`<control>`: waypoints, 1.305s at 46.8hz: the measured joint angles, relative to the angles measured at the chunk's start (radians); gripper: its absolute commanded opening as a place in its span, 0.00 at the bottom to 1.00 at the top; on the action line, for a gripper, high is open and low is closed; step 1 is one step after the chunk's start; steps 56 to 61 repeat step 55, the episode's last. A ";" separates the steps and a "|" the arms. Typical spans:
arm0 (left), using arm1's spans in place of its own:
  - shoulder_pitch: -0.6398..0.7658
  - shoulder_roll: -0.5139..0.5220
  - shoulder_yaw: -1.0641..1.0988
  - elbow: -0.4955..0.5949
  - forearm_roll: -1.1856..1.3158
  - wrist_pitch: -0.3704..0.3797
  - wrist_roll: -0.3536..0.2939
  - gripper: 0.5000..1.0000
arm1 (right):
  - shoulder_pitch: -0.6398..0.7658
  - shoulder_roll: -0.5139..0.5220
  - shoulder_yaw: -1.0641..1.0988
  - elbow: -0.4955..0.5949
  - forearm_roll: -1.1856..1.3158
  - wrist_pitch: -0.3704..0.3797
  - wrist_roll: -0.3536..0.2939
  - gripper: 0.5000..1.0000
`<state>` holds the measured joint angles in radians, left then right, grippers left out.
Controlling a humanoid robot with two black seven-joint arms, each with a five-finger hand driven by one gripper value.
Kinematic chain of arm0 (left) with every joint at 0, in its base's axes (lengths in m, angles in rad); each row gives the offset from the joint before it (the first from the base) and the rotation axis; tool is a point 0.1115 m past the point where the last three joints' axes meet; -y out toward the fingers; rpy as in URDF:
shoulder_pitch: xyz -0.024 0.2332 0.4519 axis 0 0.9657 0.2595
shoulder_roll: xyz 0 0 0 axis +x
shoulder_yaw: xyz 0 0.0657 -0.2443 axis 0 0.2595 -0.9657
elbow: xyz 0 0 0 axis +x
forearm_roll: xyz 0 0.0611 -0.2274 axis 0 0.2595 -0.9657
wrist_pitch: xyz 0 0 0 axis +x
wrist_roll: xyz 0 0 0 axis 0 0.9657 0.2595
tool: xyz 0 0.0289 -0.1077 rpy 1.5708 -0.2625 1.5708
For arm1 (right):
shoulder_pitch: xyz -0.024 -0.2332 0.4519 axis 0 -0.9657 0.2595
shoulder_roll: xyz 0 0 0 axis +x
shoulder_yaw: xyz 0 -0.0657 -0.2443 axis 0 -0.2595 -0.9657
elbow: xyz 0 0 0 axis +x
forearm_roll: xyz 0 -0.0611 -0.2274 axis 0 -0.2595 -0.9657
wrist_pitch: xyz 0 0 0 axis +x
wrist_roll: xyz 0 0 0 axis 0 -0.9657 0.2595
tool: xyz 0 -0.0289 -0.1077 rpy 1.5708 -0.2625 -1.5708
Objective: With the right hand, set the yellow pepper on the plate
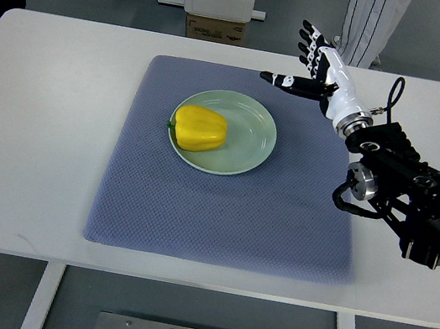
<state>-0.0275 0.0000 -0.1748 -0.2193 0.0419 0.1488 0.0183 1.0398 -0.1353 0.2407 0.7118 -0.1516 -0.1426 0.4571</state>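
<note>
A yellow pepper (200,129) lies on its side on the left part of a pale green plate (252,139). The plate sits on a blue-grey mat (221,207) in the middle of the white table. My right hand (312,63) hovers above the mat's far right corner, up and to the right of the plate, apart from the pepper. Its fingers (308,39) are spread and it holds nothing. The right arm (409,181) comes in from the right edge. The left arm is out of view.
The white table (36,141) reaches to its edges on all sides of the mat. Beyond the far edge stand a white machine base with a cardboard box (216,27) and a white striped cloth (371,21).
</note>
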 measured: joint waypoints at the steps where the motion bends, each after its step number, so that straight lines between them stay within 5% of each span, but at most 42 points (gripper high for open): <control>1: 0.000 0.000 0.000 0.000 0.000 0.000 0.000 1.00 | -0.010 -0.005 0.021 0.000 0.014 0.014 -0.002 1.00; 16: 0.000 0.000 0.000 0.000 -0.001 0.000 0.000 1.00 | -0.138 -0.073 0.274 0.000 0.189 0.176 -0.095 1.00; 61: 0.000 0.000 0.000 0.000 0.000 0.000 0.000 1.00 | -0.224 -0.129 0.312 -0.022 0.202 0.187 -0.093 1.00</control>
